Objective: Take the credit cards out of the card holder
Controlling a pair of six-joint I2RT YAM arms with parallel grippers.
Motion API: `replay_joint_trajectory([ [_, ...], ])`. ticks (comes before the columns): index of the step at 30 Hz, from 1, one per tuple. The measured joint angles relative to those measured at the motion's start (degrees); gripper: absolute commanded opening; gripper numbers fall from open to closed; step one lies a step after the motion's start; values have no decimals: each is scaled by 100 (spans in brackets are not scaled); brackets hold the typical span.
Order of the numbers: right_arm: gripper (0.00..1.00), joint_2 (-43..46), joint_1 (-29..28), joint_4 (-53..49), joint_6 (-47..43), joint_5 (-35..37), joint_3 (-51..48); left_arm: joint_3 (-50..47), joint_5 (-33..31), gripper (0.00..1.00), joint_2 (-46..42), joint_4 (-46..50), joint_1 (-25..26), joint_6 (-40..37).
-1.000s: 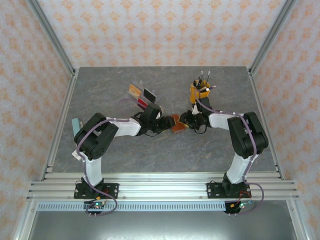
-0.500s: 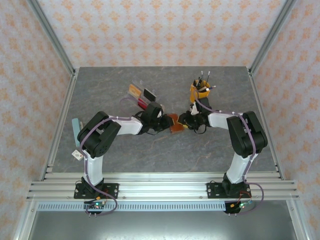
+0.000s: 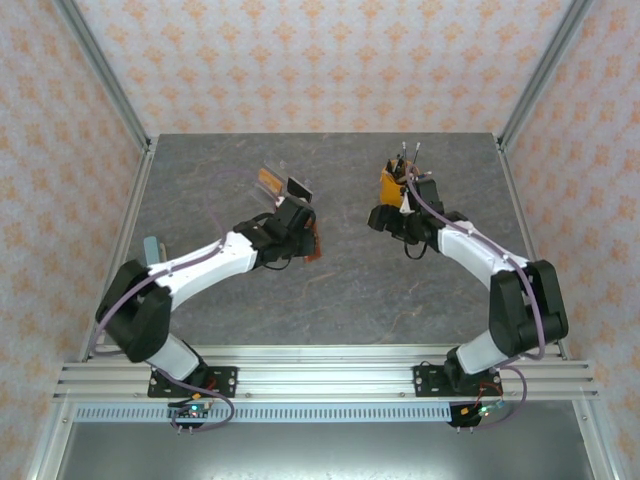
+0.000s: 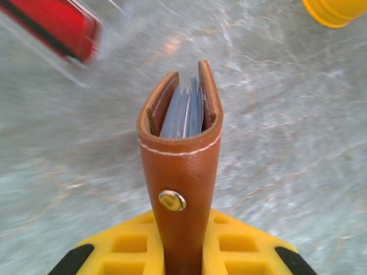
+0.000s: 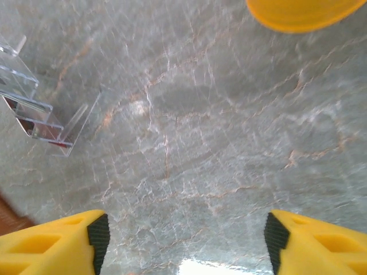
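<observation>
Left pincer (image 4: 182, 247) is clamped on one end of the small reddish-brown folded leather card holder (image 4: 180, 160), which sticks straight out of the jaws over the middle of the grey marbled tabletop (image 3: 340, 295), well clear of the edges. Pale blue-grey layers show inside; can't tell credit cards from pockets. Clear acrylic display stand (image 3: 282, 185) sits just behind. Bare room toward right pincer (image 5: 183, 232), which is spread wide and holds nothing, near the round yellow pen cup (image 3: 397, 186). Left arm is stretched low, forward-right. Right arm reaches forward-inward.

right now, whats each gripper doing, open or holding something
The left gripper is shut on the leather card holder.
The right gripper is open, with nothing between its fingers.
</observation>
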State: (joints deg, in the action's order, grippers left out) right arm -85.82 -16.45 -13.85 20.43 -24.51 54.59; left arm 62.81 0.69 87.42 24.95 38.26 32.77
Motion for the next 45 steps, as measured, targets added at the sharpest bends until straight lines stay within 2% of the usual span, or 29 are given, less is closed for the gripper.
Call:
replay_joint_trajectory([
  [6,100,431,0,63,81,271,-184,304,-1834,14,-546,1639,229,-437],
  [10,100,629,0,122,96,304,-334,400,-2879,13,-249,2413,411,-481],
  [14,100,660,0,258,120,219,-365,772,-3637,11,632,2870,796,-481],
  [19,100,643,0,367,278,203,-382,1204,-4124,14,1792,2968,1266,-540],
  [21,100,592,0,396,358,208,-382,1296,-4146,23,2098,2942,1379,-605],
  [25,100,378,0,407,544,210,-382,1314,-3991,50,2291,2723,1491,-752],
  [26,98,319,0,404,575,210,-382,1314,-3932,57,2275,2645,1491,-791],
  [28,95,227,0,387,608,225,-382,1311,-3779,66,2240,2516,1488,-809],
  [33,92,197,-2,61,560,402,-293,1311,-3228,78,1773,2402,1399,-920],
  [36,90,184,-98,-39,490,538,-175,1283,-2900,83,1207,2280,1145,-1003],
  [39,87,-87,-501,-229,334,776,173,1051,-2555,91,568,2044,695,-1040],
  [40,87,-293,-706,-295,258,866,376,938,-2430,100,374,1985,501,-1038],
  [45,86,-1410,-1668,-680,-79,1274,1403,234,-1779,100,-289,1735,-398,-807],
])
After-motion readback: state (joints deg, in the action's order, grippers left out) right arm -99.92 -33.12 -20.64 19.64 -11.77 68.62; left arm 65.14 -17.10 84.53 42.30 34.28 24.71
